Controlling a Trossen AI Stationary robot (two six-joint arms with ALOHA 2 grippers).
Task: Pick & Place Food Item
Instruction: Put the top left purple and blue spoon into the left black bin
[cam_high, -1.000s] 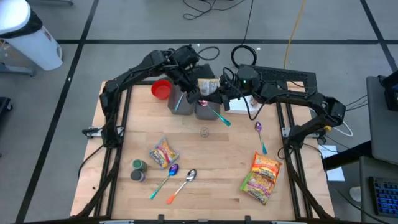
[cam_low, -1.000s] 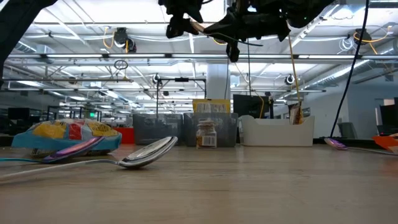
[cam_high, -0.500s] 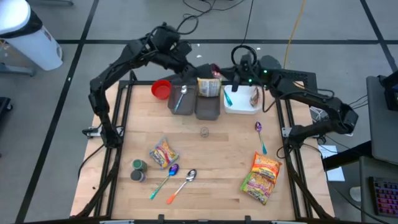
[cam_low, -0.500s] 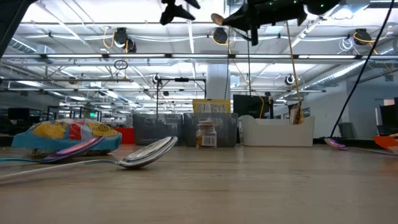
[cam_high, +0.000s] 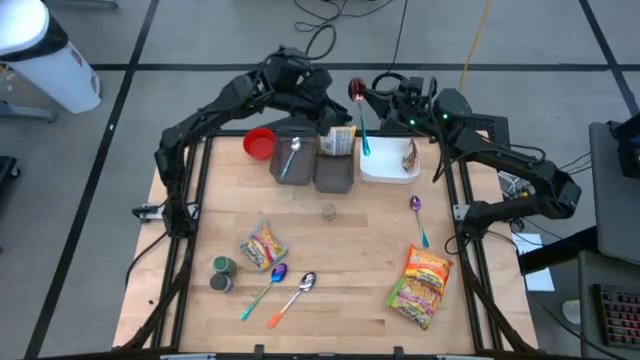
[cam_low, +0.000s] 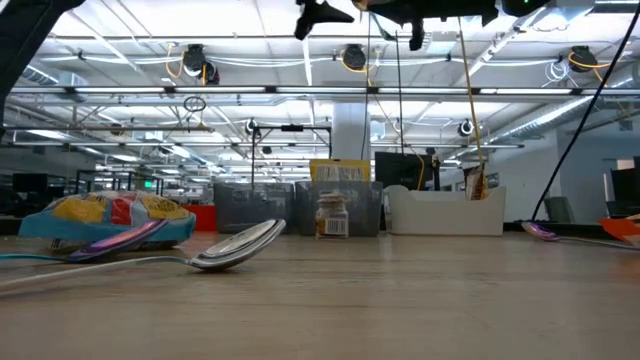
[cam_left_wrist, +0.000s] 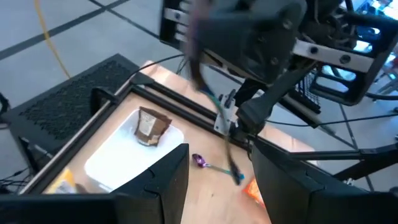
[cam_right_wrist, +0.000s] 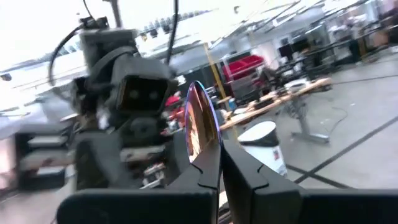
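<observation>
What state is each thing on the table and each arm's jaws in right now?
Left gripper: jaws open, empty.
Right gripper: jaws shut on teal-handled spoon, raised over the bins.
White bin: holds a brown packet.
Left grey bin: holds a spoon.
Small jar: upright.
Noodle packet: lying flat.

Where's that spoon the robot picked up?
In the high view, the spoon is held in the right gripper, above the table's back edge, over the white tray.

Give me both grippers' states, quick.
Left gripper: open, holding nothing, raised above the table's back edge.
Right gripper: shut on the spoon, held high over the white tray.
</observation>
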